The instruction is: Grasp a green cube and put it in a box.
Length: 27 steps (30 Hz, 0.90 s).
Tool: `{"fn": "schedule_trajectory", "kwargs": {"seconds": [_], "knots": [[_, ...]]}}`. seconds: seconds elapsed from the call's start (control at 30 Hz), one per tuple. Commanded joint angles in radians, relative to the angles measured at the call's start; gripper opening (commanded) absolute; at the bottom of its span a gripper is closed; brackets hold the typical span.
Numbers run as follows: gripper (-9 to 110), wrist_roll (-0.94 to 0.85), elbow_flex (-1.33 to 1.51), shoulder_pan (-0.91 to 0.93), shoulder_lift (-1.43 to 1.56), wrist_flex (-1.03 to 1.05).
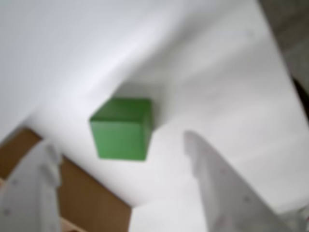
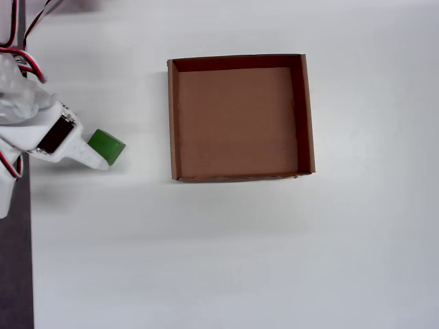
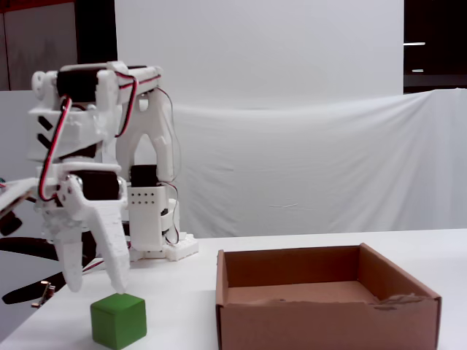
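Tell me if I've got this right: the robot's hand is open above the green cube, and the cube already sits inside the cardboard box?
Not quite. The hand is open above the green cube, but the overhead view shows the cube on the white table, outside the empty cardboard box.

The wrist view rides close above the table, looking down past both fingers of the gripper (image 1: 123, 166) at the cube (image 1: 123, 128), with a corner of the box (image 1: 91, 198) at the bottom left. The overhead view looks straight down from well above, the box (image 2: 307, 110) near its centre and the cube (image 2: 107, 146) to its left. The fixed view sits low at table height, facing the box (image 3: 321, 321) side-on, with the cube (image 3: 118, 319) to its left. All three share cube and box.
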Motion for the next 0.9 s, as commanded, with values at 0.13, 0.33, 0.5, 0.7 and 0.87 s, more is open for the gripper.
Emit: {"fn": "schedule_trajectory", "kwargs": {"seconds": [0.13,0.33,0.5,0.7,0.87], "knots": [[34,0.002,-0.118,-0.02,-0.087,0.052],[34,0.011,-0.163,-0.034,-0.152,0.066],[34,0.038,-0.178,-0.051,-0.175,0.06],[34,0.041,-0.186,-0.063,-0.199,0.054],[34,0.041,-0.186,-0.067,-0.229,0.052]]}}
